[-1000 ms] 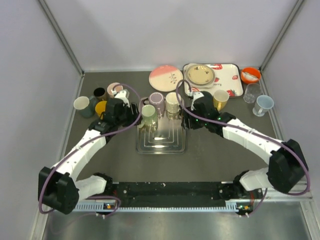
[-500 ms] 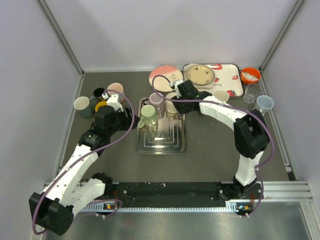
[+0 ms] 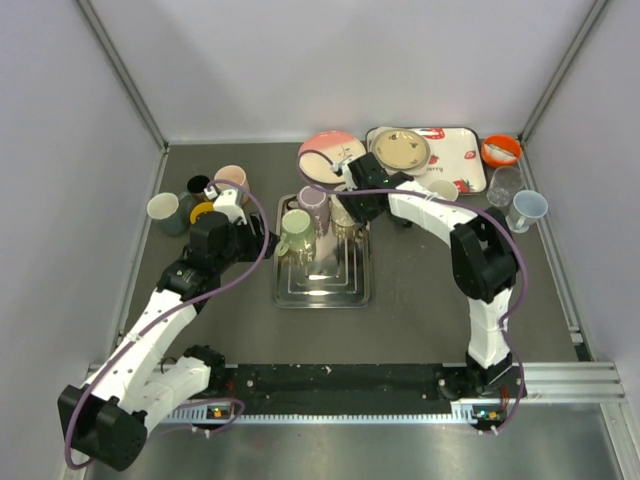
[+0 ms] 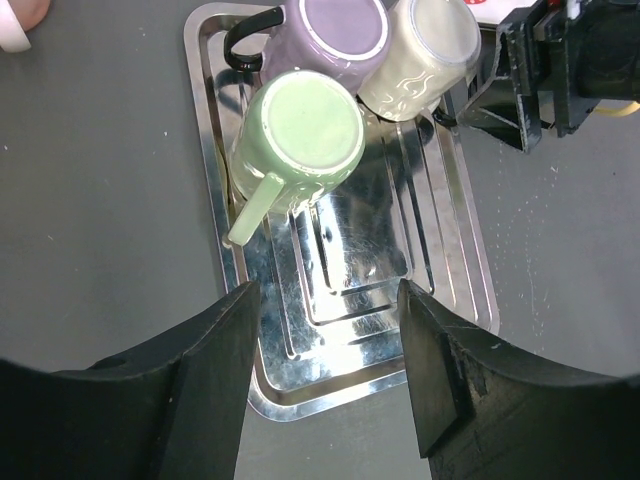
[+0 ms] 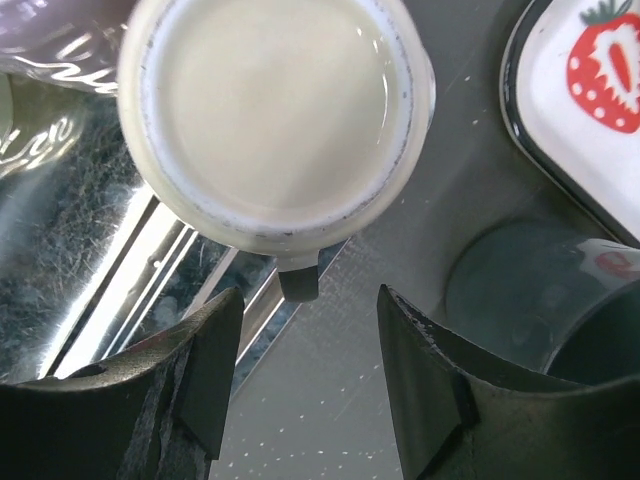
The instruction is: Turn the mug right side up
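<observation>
The cream ceramic mug [image 5: 275, 115] stands upside down, flat base up, at the far right corner of the ribbed steel tray [image 4: 455, 300]. Its handle points toward the gap between the spread, empty right fingers [image 5: 200, 390]. The left fingers [image 4: 210, 370] are also apart.

The top view looks down from the six o'clock edge toward twelve over the whole bench [image 3: 420, 300]; the left wrist view hangs above the steel tray [image 4: 350, 260]; the right wrist view sits close over the cream mug [image 5: 270, 110], which all three share.
</observation>
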Controlling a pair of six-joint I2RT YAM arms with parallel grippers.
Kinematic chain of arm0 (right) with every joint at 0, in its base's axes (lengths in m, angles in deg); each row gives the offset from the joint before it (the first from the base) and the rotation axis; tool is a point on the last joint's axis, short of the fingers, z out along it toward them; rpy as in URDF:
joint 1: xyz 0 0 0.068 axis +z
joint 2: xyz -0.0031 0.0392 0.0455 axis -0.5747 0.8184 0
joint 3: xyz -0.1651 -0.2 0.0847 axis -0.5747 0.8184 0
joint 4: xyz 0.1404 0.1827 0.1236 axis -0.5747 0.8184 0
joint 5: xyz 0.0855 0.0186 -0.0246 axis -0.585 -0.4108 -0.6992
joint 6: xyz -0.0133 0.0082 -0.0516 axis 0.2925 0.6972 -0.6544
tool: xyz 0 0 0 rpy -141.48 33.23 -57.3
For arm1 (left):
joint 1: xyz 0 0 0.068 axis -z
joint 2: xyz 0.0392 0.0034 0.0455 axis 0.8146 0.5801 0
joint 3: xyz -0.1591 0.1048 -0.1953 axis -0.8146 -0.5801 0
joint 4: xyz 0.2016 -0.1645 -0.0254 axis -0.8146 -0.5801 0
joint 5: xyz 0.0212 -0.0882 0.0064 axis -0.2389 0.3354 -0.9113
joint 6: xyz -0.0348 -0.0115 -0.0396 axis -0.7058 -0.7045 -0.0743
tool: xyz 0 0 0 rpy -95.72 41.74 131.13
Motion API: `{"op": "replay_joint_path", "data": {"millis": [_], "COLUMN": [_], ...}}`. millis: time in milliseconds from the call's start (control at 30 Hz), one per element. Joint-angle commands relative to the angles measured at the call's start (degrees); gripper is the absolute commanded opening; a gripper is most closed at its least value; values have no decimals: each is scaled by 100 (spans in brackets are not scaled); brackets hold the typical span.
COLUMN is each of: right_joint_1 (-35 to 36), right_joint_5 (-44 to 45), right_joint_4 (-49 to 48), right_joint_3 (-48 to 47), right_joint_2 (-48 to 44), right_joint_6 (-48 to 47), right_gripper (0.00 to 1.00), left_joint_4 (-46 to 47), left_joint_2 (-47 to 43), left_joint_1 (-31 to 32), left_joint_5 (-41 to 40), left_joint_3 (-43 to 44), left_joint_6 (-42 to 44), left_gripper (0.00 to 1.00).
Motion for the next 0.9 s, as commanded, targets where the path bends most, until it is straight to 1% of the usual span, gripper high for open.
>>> {"op": "replay_joint_path", "data": {"millis": [0, 333, 533, 733, 800, 867], "right_joint_1": [-89, -89, -89, -89, -89, -89], "right_joint_5": [-140, -298, -316, -325, -360, -378], "right_joint_4": [79, 123, 123, 106, 79, 44], "right_joint_3": [-376, -772, -842, -877, -869, -851], "right_joint_2": [167, 430, 580, 703, 720, 729], "right_joint_6": [-119, -119, -84, -31, -22, 4], "right_gripper": [56, 55, 52, 46, 43, 35], "left_joint_4": [196, 196, 213, 213, 222, 213], "left_joint_2": [-3, 85, 94, 103, 86, 77], "left_joint_1": [16, 16, 16, 16, 16, 16], "left_joint_5": [27, 80, 106, 98, 98, 98], "left_joint_3": [-44, -53, -79, -79, -88, -97], "left_joint_6": [96, 79, 70, 78, 79, 70], "left_gripper": [62, 61, 61, 61, 61, 61]}}
